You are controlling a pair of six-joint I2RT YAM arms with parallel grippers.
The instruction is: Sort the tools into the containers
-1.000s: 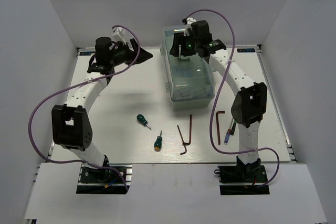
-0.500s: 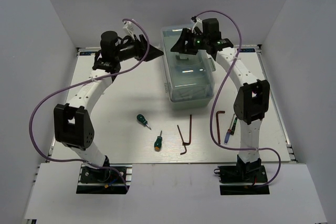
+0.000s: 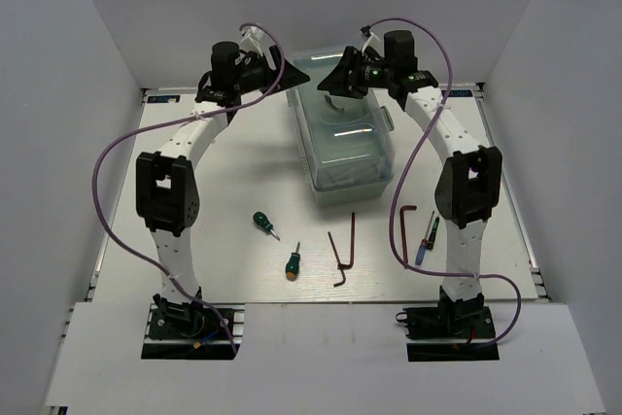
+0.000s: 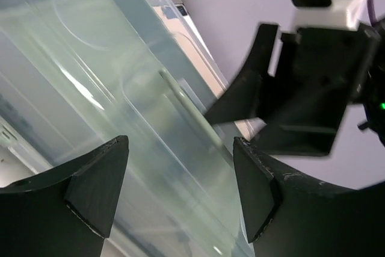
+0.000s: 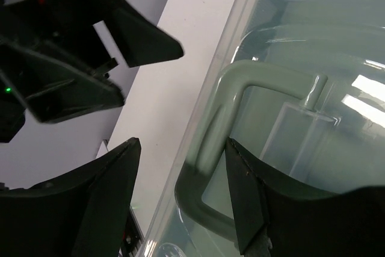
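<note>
Right claw [image 5: 181, 144] astride toolbox handle [image 5: 264, 73].

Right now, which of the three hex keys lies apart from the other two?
The rightmost hex key, close beside the right arm. The left key and middle key lie together, further left.

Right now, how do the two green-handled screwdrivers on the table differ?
The left screwdriver lies farther back on the table than the right screwdriver. The left screwdriver's blade points to the near right. The right screwdriver's blade points away, toward the toolbox. Both are stubby, have green handles and lie flat, touching no other tool.
</note>
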